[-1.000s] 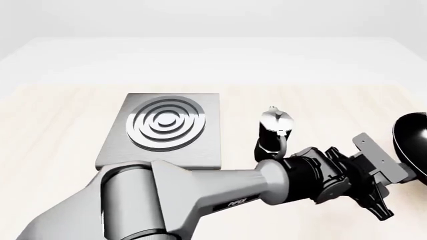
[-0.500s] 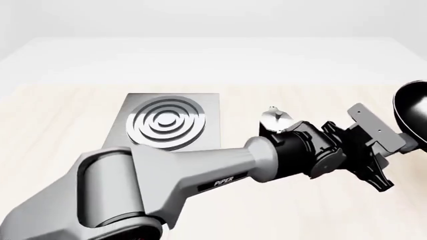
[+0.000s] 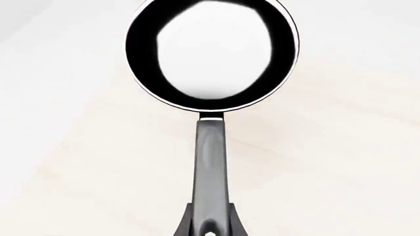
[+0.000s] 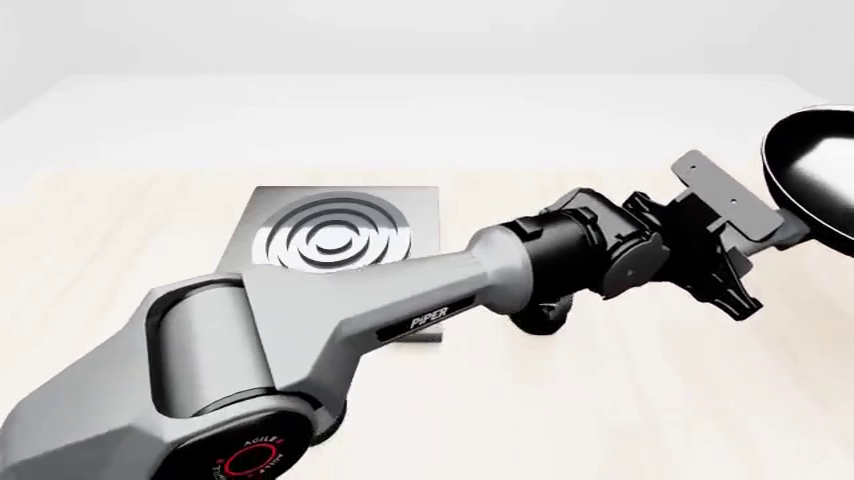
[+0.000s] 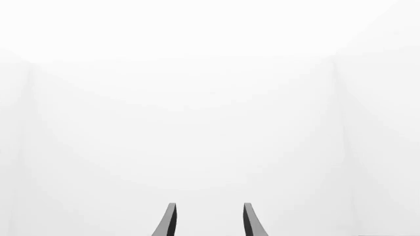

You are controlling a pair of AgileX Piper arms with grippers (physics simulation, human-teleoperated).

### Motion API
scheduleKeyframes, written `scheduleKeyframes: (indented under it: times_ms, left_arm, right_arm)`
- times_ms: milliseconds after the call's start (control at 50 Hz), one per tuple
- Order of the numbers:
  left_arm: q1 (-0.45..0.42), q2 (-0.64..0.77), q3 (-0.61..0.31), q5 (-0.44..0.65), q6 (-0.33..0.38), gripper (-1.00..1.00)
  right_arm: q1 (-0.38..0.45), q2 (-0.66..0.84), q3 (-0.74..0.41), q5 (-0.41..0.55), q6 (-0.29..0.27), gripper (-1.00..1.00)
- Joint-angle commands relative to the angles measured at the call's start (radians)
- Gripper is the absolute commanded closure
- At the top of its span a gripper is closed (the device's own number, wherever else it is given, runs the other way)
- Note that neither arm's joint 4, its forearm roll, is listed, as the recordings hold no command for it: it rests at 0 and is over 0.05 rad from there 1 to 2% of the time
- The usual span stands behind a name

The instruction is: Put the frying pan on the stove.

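The frying pan is black and hangs in the air at the far right of the front view, partly cut by the picture's edge. My left gripper is shut on its long dark handle. In the left wrist view the pan's pale glossy inside shows, with the fingertips clamping the handle's end. The stove, a grey slab with silver rings, lies on the table left of centre, well left of the pan. My right gripper is open, holds nothing, and faces blank white space.
My left arm stretches across the table's middle from the lower left. It covers the stove's front edge and most of a small black moka pot, whose base shows under the forearm.
The left arm has risen, lifting the pan higher off the table and slightly back. The forearm now covers the moka pot, which showed earlier.
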Motion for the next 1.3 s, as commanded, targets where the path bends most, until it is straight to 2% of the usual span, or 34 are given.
scheduleKeyframes:
  times_ms: [20,80,240,360,440,540,660,900,1000,1080,1180,1300]
  left_arm:
    - [0.044,-0.013,-0.093,0.023,0.029,1.00]
    - [0.049,-0.013,-0.101,0.026,0.028,1.00]
    - [0.088,-0.003,-0.172,0.063,0.040,1.00]
    - [0.111,0.026,-0.229,0.097,0.052,1.00]
    - [0.124,0.029,-0.259,0.112,0.056,1.00]
    - [0.138,0.008,-0.265,0.115,0.060,1.00]
    - [0.166,-0.043,-0.224,0.089,0.062,1.00]
    - [0.237,-0.024,-0.299,0.111,0.056,1.00]
    - [0.250,-0.061,-0.260,0.086,0.051,1.00]
    - [0.259,-0.114,-0.182,0.041,0.050,1.00]
    - [0.281,-0.206,-0.028,-0.048,0.049,1.00]
    - [0.308,-0.340,0.213,-0.180,0.038,1.00]
  right_arm:
    - [-0.003,-0.001,-0.046,0.041,0.011,-1.00]
    - [0.011,-0.001,-0.024,0.028,-0.014,-1.00]
    - [0.019,-0.001,0.028,-0.018,-0.030,-1.00]
    - [0.017,-0.001,0.090,-0.080,-0.032,-1.00]
    - [0.013,-0.001,0.096,-0.088,-0.025,-1.00]
    - [0.013,-0.001,0.087,-0.080,-0.021,-1.00]
    - [0.014,-0.001,0.069,-0.064,-0.019,-1.00]
    - [0.013,-0.001,0.111,-0.102,-0.020,-1.00]
    - [0.012,-0.001,0.119,-0.110,-0.020,-1.00]
    - [0.012,-0.001,0.116,-0.108,-0.019,-1.00]
    - [0.011,-0.001,0.112,-0.105,-0.017,-1.00]
    - [0.014,-0.001,0.112,-0.104,-0.018,-1.00]
